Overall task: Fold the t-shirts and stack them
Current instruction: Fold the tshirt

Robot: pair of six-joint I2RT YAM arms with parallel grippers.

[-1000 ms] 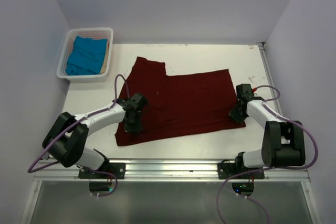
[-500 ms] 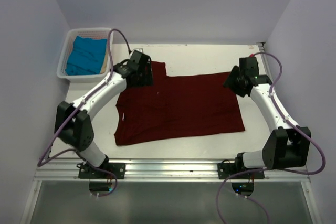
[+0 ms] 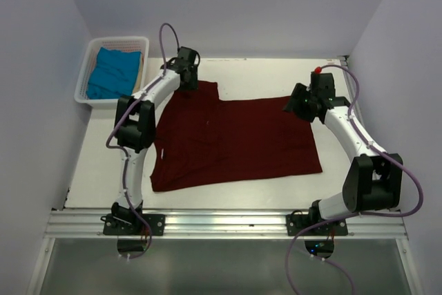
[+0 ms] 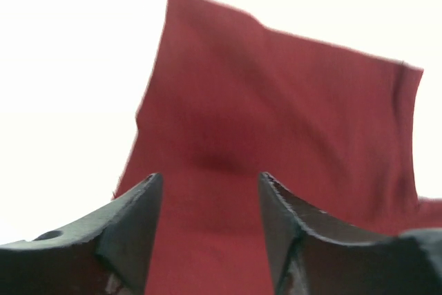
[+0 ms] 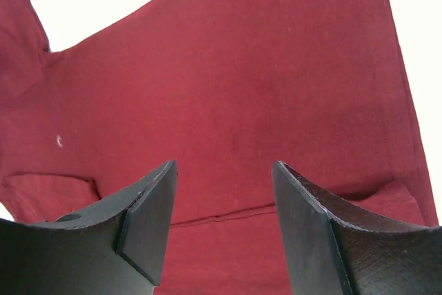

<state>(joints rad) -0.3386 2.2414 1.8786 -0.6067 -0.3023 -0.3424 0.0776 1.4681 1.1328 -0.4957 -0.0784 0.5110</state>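
The left gripper [image 4: 207, 179] and right gripper [image 5: 224, 165] hover — parted, empty — over maroon t-shirt [image 3: 235, 139].

maroon t-shirt [image 4: 276, 136]: blurred in left wrist view; cut off by edges in right wrist view
teal t-shirt [image 3: 114, 74]: folds too small to tell

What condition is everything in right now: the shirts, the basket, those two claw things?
maroon t-shirt: spread flat on the table, not held.
teal t-shirt: lying in the white basket.
white basket: upright at the table's far left corner.
left gripper: open, empty, over the maroon t-shirt's sleeve.
right gripper: open, empty, over the maroon t-shirt.
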